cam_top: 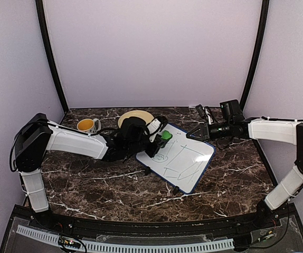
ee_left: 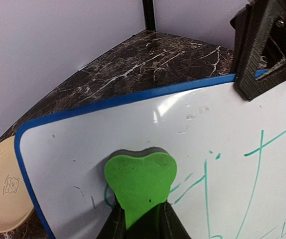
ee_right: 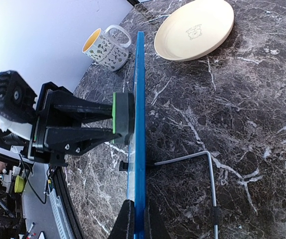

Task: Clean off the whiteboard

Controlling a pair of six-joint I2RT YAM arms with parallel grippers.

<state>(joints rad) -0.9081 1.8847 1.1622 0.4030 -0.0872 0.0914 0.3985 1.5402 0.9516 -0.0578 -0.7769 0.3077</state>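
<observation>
Two outstretched arms: left claw (ee_left: 140,226) tight around green eraser (ee_left: 140,181) on whiteboard (ee_left: 208,124), right claw (ee_right: 137,219) tight on its edge.

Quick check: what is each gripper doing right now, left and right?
Left gripper: closed on the green eraser, which is pressed against the whiteboard.
Right gripper: closed on the whiteboard's edge.
</observation>
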